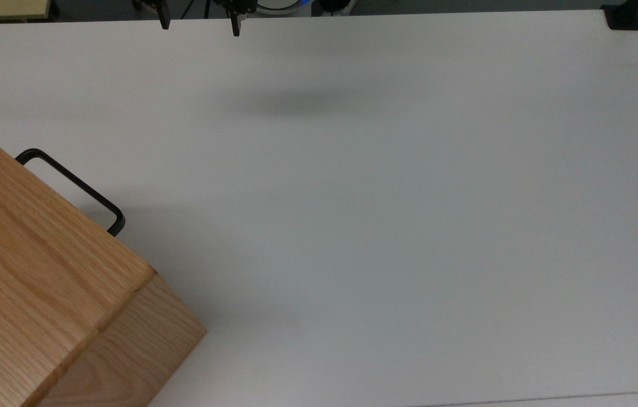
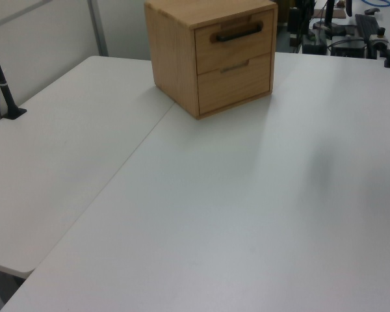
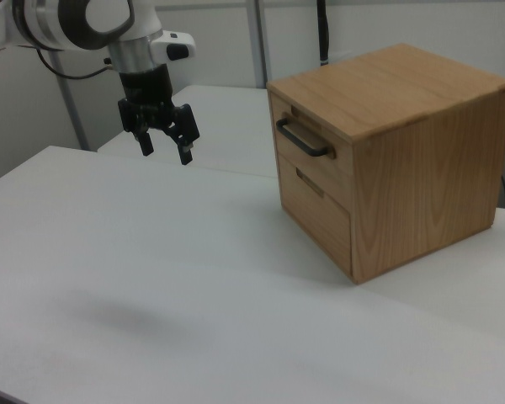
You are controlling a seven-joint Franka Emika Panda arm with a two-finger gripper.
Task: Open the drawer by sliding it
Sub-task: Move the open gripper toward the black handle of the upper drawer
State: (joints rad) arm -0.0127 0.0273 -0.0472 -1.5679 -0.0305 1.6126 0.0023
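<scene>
The gripper [image 3: 163, 145] hangs spread and empty above the counter [image 3: 151, 278], well apart from the drawer [image 3: 305, 150], which sits flush in the cabinet [image 3: 404, 168] near the counter's corner; nothing is done yet.

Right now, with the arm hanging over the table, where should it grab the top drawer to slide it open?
Best bet: the long black bar handle on the drawer, at mid-span. It stands off the front panel, leaving a gap for one finger behind. Approach from the open table side facing the front, where the open gripper hangs, then pull straight out.
</scene>
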